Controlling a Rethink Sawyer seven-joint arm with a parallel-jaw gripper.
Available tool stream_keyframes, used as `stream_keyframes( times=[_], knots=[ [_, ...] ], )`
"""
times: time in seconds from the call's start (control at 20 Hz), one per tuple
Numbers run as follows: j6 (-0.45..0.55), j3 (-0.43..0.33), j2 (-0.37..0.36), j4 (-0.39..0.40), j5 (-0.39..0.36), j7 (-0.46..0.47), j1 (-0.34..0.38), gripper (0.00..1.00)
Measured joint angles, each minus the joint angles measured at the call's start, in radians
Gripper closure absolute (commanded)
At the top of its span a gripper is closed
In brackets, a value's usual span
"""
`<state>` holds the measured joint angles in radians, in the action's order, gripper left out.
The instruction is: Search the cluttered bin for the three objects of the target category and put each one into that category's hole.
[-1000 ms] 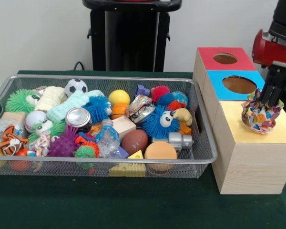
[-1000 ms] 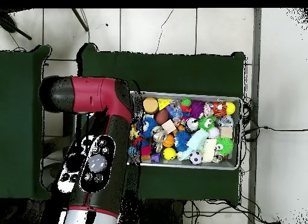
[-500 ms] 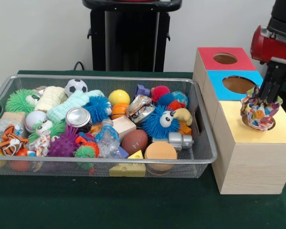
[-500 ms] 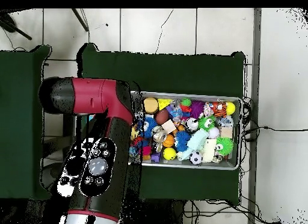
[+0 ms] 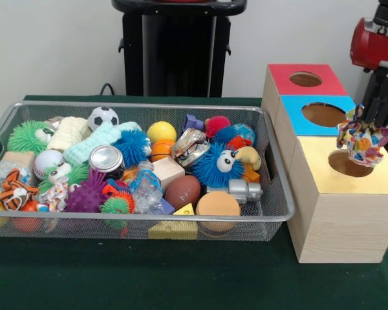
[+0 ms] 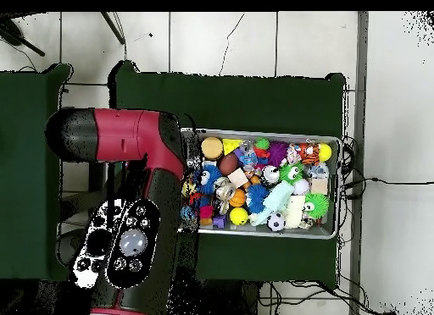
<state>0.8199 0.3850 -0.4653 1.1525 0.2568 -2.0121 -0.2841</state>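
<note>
A multicoloured fabric scrunchie [image 5: 365, 137] hangs in the air just above the round hole [image 5: 349, 163] in the yellow top of the wooden box [image 5: 339, 213]. My gripper [image 5: 374, 121] comes down from the top right and is shut on the scrunchie's upper edge. The dark fingers [image 5: 377, 103] show above the fabric. In the overhead view my red and black arm [image 6: 127, 201] covers the box, and the gripper is hidden under it. The wire bin [image 5: 142, 106] on the left is full of mixed toys.
The box also has a red top with a hole [image 5: 305, 79] and a blue top with a hole [image 5: 324, 114]. The bin [image 6: 337, 189] holds balls, spiky toys, a can [image 5: 106, 159], blocks and a blue googly-eyed puff [image 5: 217, 164]. Green cloth covers the table.
The gripper has risen and shifted slightly right, lifting the scrunchie out of the yellow hole, which now shows uncovered. In the overhead view the arm has swung a little.
</note>
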Motion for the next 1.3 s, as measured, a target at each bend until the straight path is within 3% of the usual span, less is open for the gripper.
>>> stream_keyframes(
  times=[0.65, 1.3],
  knots=[
    [0.0, 0.0, 0.002, 0.002, -0.001, 0.0, -0.005, 1.0],
    [0.0, -0.005, -0.029, 0.084, -0.002, 0.0, 0.002, 1.0]
  ],
)
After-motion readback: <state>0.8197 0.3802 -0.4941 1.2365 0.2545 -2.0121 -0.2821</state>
